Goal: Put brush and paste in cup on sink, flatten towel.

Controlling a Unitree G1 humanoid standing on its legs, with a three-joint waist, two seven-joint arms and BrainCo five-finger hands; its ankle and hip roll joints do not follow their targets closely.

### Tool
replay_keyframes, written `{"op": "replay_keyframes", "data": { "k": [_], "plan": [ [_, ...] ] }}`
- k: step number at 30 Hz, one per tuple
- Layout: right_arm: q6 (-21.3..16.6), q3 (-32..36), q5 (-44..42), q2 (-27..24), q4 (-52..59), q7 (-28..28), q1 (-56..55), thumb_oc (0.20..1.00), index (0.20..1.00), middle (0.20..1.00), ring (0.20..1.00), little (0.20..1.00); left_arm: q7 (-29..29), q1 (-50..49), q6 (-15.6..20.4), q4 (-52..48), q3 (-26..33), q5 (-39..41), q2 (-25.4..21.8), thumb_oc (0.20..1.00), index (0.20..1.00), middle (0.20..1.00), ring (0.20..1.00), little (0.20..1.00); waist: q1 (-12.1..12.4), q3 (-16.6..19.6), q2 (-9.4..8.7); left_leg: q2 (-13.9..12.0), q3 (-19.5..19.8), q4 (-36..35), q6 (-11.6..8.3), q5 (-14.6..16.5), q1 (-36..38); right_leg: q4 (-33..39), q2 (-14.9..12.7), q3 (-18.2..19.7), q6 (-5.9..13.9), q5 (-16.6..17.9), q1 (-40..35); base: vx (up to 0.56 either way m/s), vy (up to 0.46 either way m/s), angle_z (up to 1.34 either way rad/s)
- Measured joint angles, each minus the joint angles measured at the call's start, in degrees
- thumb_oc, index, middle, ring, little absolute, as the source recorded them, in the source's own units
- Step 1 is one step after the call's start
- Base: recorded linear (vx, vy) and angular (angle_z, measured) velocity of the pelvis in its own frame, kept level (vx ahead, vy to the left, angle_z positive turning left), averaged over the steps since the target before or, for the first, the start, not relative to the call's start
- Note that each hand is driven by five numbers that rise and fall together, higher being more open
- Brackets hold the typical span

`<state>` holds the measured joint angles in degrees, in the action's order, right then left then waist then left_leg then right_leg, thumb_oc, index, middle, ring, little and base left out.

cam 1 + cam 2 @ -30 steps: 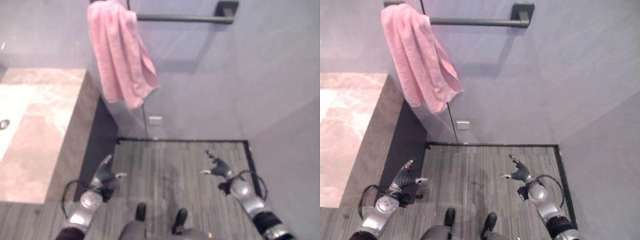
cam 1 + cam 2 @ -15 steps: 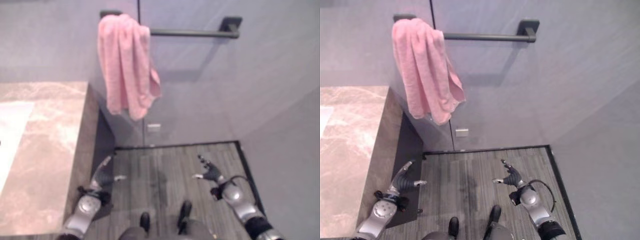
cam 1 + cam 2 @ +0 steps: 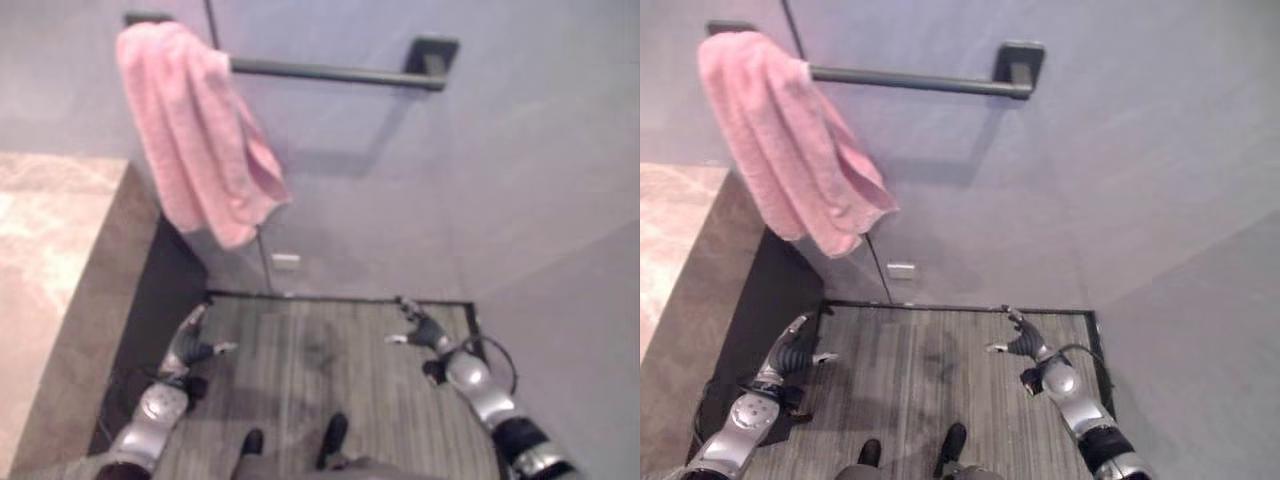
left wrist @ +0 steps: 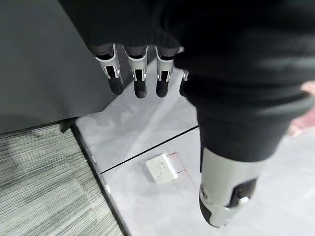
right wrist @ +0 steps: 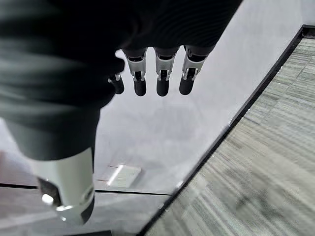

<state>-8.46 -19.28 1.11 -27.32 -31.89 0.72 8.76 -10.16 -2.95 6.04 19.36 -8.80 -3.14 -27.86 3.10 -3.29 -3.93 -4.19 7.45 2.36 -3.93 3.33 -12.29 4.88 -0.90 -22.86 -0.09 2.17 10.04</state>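
The pink towel (image 3: 780, 140) hangs bunched over the left end of the dark wall-mounted towel bar (image 3: 910, 80). It is gathered into folds, not spread flat; its lower edge hangs well below the bar.

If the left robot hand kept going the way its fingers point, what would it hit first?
Probably the grey wall, near the small white plate above the floor; the left robot hand is open and empty. Depth is unclear.

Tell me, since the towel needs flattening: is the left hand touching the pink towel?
Apart. The left eye view shows the left hand well above the floor, open, with bare wall between it and the pink towel on the rail above.
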Motion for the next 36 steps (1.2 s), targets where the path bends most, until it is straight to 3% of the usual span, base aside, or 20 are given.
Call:
{"op": "replay_keyframes", "data": {
  "k": [1,3,7,14,21,30,36],
  "plan": [
    [0.01,0.14,0.0,-0.31,-0.41,0.14,0.01,1.0,1.0,1.0,1.0,1.0,-0.74,0.02,-0.04,-0.13,0.05,0.0,0.12,1.0,1.0,1.0,1.0,1.0,-0.01,0.07,1.61,-0.2,0.26,-2.43,-0.22,-2.72,-0.48,0.01,0.9,-0.5,-0.36,-0.28,0.07,0.02,0.018,0.12],
    [0.06,0.13,0.05,-0.08,-0.5,0.35,-0.82,1.0,1.0,1.0,1.0,1.0,-0.92,0.28,-0.17,-0.15,-0.36,-0.01,0.16,1.0,1.0,1.0,1.0,1.0,-0.33,0.07,1.96,-0.27,1.21,-3.91,-1.54,-3.4,-0.5,0.03,0.7,-1.92,-0.32,-0.4,0.28,0.07,0.041,0.32],
    [0.04,1.38,0.1,1.56,-0.47,0.41,-1.85,1.0,1.0,1.0,1.0,1.0,-0.95,0.03,-0.29,-0.09,-0.17,-0.05,0.05,1.0,1.0,1.0,1.0,1.0,-0.41,0.18,2.14,1.22,1.76,-5.71,-0.86,-3.88,0.58,0.03,-0.9,-2.89,-0.03,-0.56,-0.39,0.08,0.128,0.21],
    [0.05,2.28,0.72,4.1,-0.49,0.4,-4.62,1.0,1.0,1.0,1.0,1.0,-1.0,-2.04,-0.29,-1.59,0.1,-0.38,-0.62,1.0,1.0,1.0,1.0,1.0,-0.32,0.86,2.9,3.39,-0.58,-7.91,0.17,-4.52,4.65,0.03,-3.32,-0.94,2.06,0.02,-2.49,0.04,0.136,-0.12],
    [0.4,2.37,1.26,4.64,0.93,0.64,-5.42,1.0,1.0,1.0,1.0,1.0,0.89,-6.06,-0.36,-14.89,1.24,-1.28,-3.05,1.0,1.0,1.0,1.0,1.0,-0.54,1.06,3.22,3.7,-2.41,-7.98,0.81,-4.2,6.71,0.07,-3.67,1.39,2.79,0.66,-3.56,0.0,0.081,-0.16],
    [1.91,2.88,-0.08,5.27,4.04,0.57,-1.47,1.0,1.0,1.0,1.0,1.0,3.73,-8.87,-0.93,-25.19,8.26,-1.3,-4.84,1.0,1.0,1.0,1.0,1.0,1.1,2.24,5.1,3.73,-1.62,-7.98,1.78,-4.79,7.7,0.17,-3.71,0.44,2.7,1.17,-5.07,-0.03,0.054,0.05],
    [3.3,-0.83,-3.67,6.45,4.41,-0.16,4.76,1.0,1.0,1.0,1.0,1.0,3.27,-7.97,-1.38,-28.62,12.16,-1.16,-5.34,1.0,1.0,1.0,1.0,1.0,3.29,2.63,5.71,3.87,-1.37,-7.97,1.91,-4.9,8.14,0.09,-3.83,0.07,2.63,1.24,-5.64,-0.03,0.068,0.03]
  ]
}}
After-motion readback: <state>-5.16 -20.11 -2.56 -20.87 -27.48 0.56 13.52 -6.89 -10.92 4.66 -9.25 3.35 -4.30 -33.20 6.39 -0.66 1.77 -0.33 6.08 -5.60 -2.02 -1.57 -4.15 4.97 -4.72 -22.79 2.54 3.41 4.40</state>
